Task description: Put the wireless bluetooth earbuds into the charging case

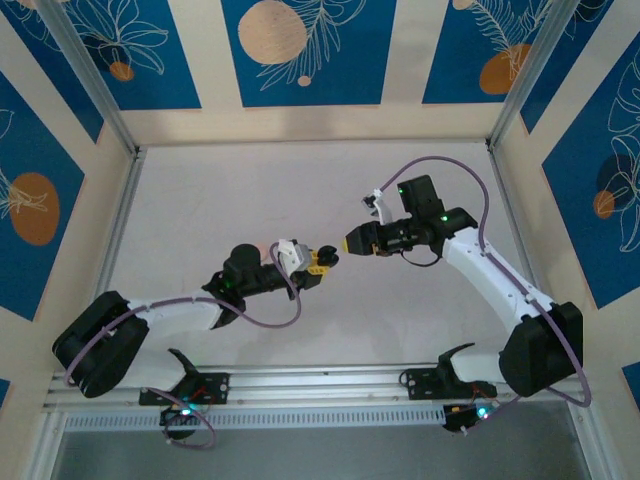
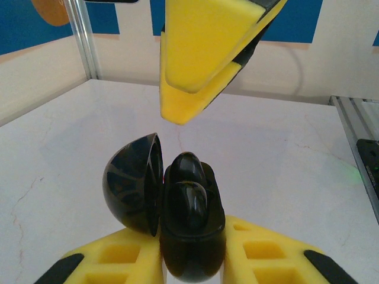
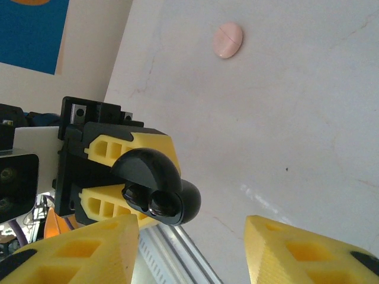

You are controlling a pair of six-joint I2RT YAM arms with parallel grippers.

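The white, faintly veined table (image 1: 200, 200) carries both arms, which reach in from the near edge until their ends nearly meet above its middle. The left arm (image 1: 170, 315) stretches low and rightward. The right arm (image 1: 490, 270) bends up and back toward the left.

The right gripper (image 1: 352, 243) points at the left one from just beside it. In the right wrist view its yellow fingers (image 3: 77, 251) stand wide apart with nothing between them. In the left wrist view one of these fingers hangs as a yellow wedge (image 2: 195, 59) above the case, clear of it.

The left gripper (image 1: 318, 262) is clamped on the black charging case (image 2: 189, 236), with a yellow finger pressed against each side of the base. The case is held off the table. Its domed lid (image 2: 130, 183) is swung open to the left in the left wrist view. From the right wrist, the same case (image 3: 151, 171) shows its open mouth toward the camera between the left gripper's fingers (image 3: 139, 148).

A pale pink case (image 3: 228, 40), oval and shut with a seam across it, lies on the table well apart from both grippers.

Two glossy black earbuds (image 2: 186, 204) seem to sit one behind the other in the base of the black case. In the right wrist view they show as two dark rounds (image 3: 160, 204) side by side, and there it is hard to tell seated buds from empty wells.
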